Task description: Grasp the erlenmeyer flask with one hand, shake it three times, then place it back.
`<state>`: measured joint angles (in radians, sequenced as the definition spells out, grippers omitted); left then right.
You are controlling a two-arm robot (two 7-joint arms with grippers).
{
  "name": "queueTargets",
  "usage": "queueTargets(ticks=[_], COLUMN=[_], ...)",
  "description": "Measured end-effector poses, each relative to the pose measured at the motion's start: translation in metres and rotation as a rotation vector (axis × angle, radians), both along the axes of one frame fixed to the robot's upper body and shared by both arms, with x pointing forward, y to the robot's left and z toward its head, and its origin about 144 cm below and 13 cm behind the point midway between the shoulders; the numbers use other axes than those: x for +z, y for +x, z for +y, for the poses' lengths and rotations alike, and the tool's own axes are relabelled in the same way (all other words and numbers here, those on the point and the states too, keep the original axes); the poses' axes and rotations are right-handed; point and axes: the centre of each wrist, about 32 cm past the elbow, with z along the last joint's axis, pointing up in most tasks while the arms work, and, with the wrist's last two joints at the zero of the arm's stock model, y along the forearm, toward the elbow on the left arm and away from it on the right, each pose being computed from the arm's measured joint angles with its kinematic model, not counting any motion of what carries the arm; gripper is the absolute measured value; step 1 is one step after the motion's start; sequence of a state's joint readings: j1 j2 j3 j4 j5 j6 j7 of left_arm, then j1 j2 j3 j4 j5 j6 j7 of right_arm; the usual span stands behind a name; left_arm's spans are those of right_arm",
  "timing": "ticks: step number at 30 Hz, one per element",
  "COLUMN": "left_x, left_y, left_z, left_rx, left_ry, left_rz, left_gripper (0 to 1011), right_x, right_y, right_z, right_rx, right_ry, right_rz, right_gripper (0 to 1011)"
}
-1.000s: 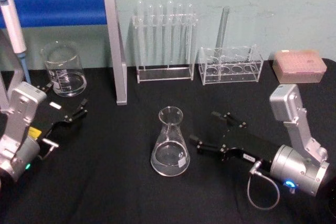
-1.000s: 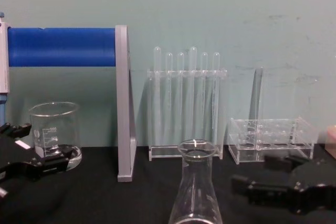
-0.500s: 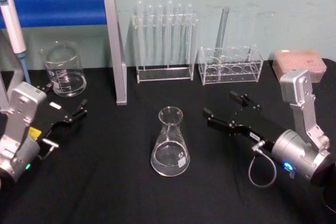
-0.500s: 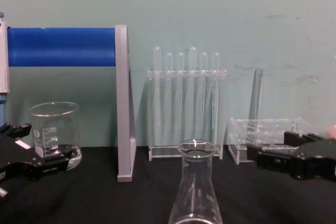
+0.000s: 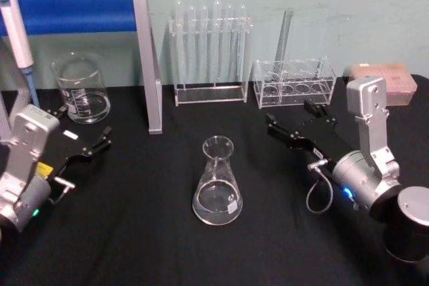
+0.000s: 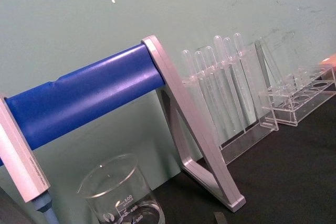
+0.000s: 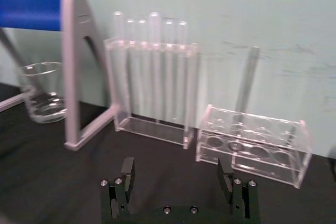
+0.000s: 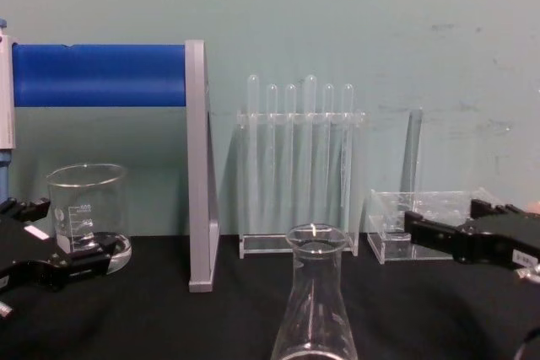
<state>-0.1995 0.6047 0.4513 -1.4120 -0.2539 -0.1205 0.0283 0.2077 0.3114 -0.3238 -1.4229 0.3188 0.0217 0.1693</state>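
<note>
A black cloth-covered table [image 5: 147, 246] stands against a pale green wall [image 8: 354, 14].

The flask [image 5: 217, 183] stands upright near the middle of the table, free of both grippers; the chest view shows its neck and rim low in the centre [image 8: 315, 292].

At about 2 o'clock from the flask, the right gripper [image 5: 298, 120] hangs above the cloth with its two fingers spread wide and nothing between them. The right wrist view shows both fingers apart [image 7: 178, 179], pointing toward the low clear rack [image 7: 252, 145]. A small white label sits on its body, too small to read.

At 9 o'clock from the flask, well apart, the left gripper [image 5: 84, 140] hangs above the table's left side, fingers parted and empty, with a white tag on it and a yellow sticker on the arm behind, neither readable.

At 12 o'clock, by the wall, stands a clear rack of test tubes [image 5: 209, 51]. At 10 o'clock stands a beaker [image 5: 82, 88], beside a grey stand with a blue bar [image 5: 74, 10]; the left wrist view shows printed marks on the beaker [image 6: 123, 198] that look like 500 and 400. At 2 o'clock, far back, lies a pink box [image 5: 379, 78].
</note>
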Motion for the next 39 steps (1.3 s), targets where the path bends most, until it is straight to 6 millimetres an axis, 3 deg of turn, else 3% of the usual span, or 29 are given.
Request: queueTargets(ticks=[11,39], left_x=[0.000,0.000], left_y=[0.000,0.000], left_z=[0.000,0.000], left_rx=[0.000,0.000], left_ry=[0.000,0.000], left_rz=[0.000,0.000], left_gripper=[1001,1001], right_x=[-0.010,-0.018], right_y=[0.004,0.000], right_z=[0.007,0.002], right_rx=[-0.096,-0.093], right_ry=[0.013,-0.005], right_rz=[0.055,0.123], right_gripper=[1003,1003])
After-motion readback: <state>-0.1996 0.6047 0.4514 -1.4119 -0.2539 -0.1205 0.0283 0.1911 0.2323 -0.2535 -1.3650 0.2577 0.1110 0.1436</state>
